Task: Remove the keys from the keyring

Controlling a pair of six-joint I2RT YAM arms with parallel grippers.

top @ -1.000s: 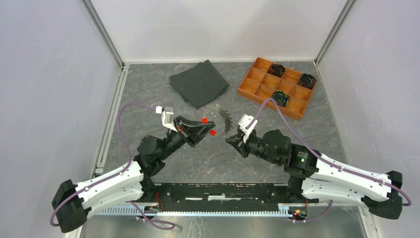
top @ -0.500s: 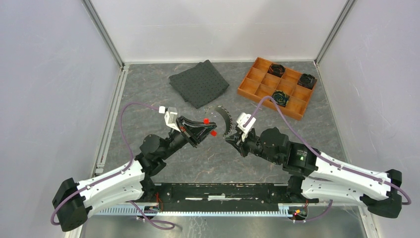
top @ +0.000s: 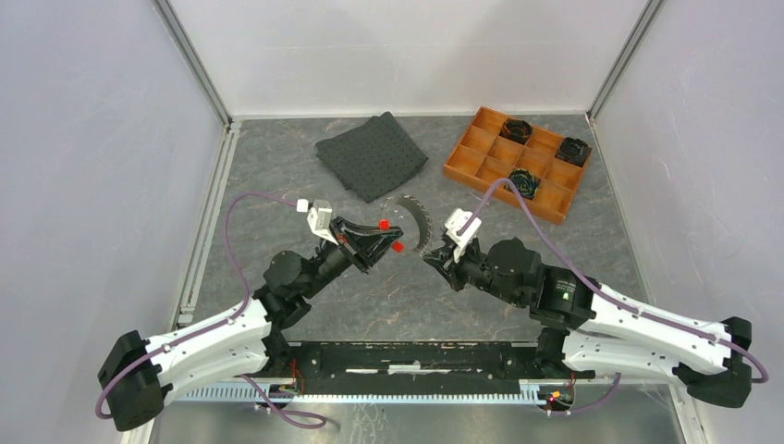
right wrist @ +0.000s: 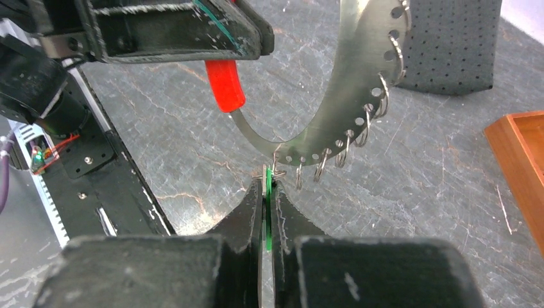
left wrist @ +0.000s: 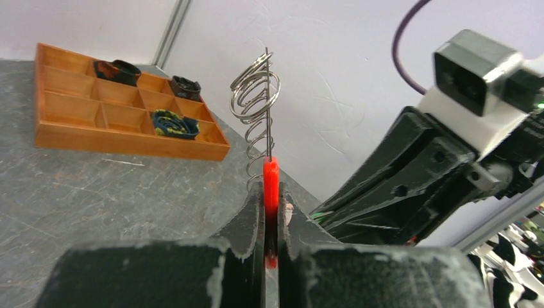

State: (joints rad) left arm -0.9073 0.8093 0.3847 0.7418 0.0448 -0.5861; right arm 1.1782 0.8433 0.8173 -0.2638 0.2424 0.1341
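My left gripper point(top: 389, 236) point(left wrist: 271, 192) is shut on the red key head point(left wrist: 271, 176) point(top: 382, 223) point(right wrist: 224, 83), held edge-on above the table. A curved flat metal strip point(right wrist: 346, 96) point(top: 421, 220) runs from that red head and carries several small wire rings point(right wrist: 333, 157) point(left wrist: 256, 90) in holes along its edge. My right gripper point(top: 431, 260) point(right wrist: 266, 186) is shut on the wire loop at the strip's end, facing the left one. The last wire loop on the strip is right at my right fingertips.
An orange wooden tray point(top: 459, 166) point(left wrist: 128, 144) of compartments stands at the back right with black round gear-like pieces point(top: 524, 182) in it. A dark dotted cloth point(top: 372, 155) point(right wrist: 449, 45) lies at the back centre. Metal frame rails run along both sides.
My left gripper has crept slightly right, toward the right one, and the strip has turned a little with it. Both grips stay the same.
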